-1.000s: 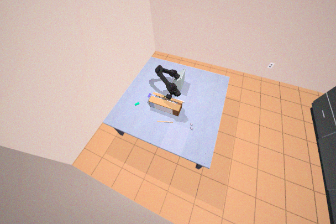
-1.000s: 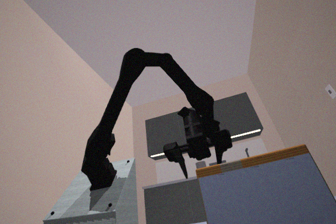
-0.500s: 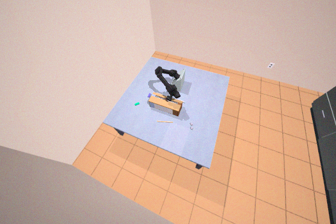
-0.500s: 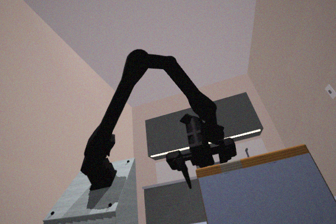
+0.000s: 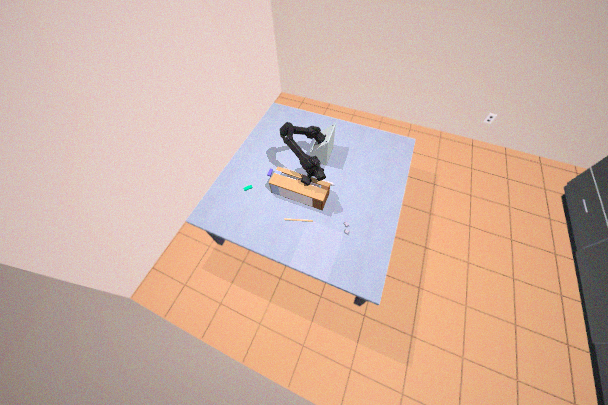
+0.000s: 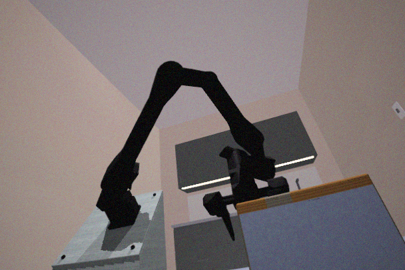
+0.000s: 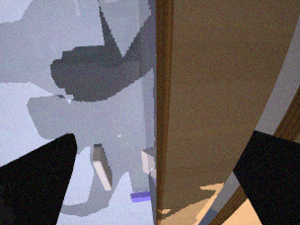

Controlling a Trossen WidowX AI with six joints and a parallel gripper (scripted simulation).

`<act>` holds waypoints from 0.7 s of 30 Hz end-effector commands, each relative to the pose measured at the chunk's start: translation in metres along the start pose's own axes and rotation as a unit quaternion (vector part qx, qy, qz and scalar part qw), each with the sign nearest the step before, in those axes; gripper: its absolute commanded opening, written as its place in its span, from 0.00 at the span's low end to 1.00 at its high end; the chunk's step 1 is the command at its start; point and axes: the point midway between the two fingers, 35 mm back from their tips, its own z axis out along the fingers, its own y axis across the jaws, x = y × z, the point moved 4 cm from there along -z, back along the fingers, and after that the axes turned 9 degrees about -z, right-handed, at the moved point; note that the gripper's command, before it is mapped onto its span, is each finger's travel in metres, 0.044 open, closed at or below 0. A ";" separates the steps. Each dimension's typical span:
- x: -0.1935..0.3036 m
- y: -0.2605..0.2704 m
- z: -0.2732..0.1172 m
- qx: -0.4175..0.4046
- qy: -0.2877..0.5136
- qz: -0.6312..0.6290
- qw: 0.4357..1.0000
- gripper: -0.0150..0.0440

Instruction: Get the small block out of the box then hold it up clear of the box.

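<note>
The box [image 5: 299, 187] [image 6: 306, 233] stands on the table, its wooden top and clear front showing in the top view. In the wrist view its wooden edge [image 7: 164, 99] runs from top to bottom. My gripper [image 5: 312, 182] [image 7: 147, 135] is open and empty, low at the box's rear edge. In the wrist view one finger is left of the wooden edge and the other is right of it, over the box. In the exterior view one finger hangs beside the box and the other is hidden. I cannot make out the small block surely; a small pale piece [image 7: 148, 161] shows beside the wooden edge.
A purple piece [image 5: 270, 172] [image 7: 140, 197] lies by the box's left end. A green piece [image 5: 248, 188] lies farther left. A thin stick [image 5: 298, 220] lies in front of the box, with two small grey pieces [image 5: 346, 228] to its right. A pale bar [image 7: 103, 168] shows behind the box.
</note>
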 end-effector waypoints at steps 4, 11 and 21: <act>-0.005 0.000 0.011 0.000 0.004 -0.006 1.000 0.93; -0.003 -0.001 0.011 -0.001 0.002 0.000 1.000 0.93; 0.014 0.002 0.018 -0.002 0.003 -0.001 1.000 0.93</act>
